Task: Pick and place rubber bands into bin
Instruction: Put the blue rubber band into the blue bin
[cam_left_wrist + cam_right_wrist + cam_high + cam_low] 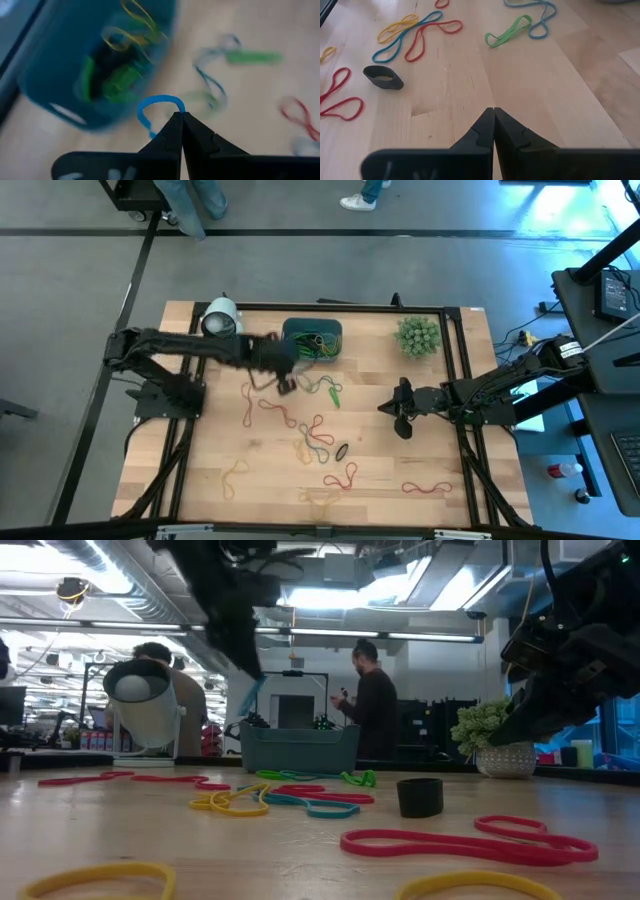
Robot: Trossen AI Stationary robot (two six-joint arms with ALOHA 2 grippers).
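Note:
The teal bin (pixel 312 340) stands near the table's far edge with green and yellow bands inside it (pixel 115 75). Several rubber bands (pixel 315 435) in red, yellow, green and blue lie loose on the wood nearer than the bin. My left gripper (pixel 285 375) hovers just off the bin's near-left corner, above the table, and is shut on a blue rubber band (pixel 159 104). My right gripper (pixel 400 410) is shut and holds nothing, over bare wood on the table's right part, with a green band (pixel 507 31) ahead of it. My left gripper pinches the blue rubber band between its two fingertips (pixel 170 131). A short loop of the band (pixel 161 100) arcs out beyond the tips, and another stretch (pixel 149 129) runs down beside one finger. The band is lifted clear of the table and hangs below the gripper (pixel 252 698).
A white cylinder (pixel 220 318) lies left of the bin, and a spiky green ball plant (pixel 418 337) stands to its right. A small black ring (pixel 342 451) sits among the bands. A black frame (pixel 455 395) borders the wood. A person (pixel 375 705) stands beyond the table.

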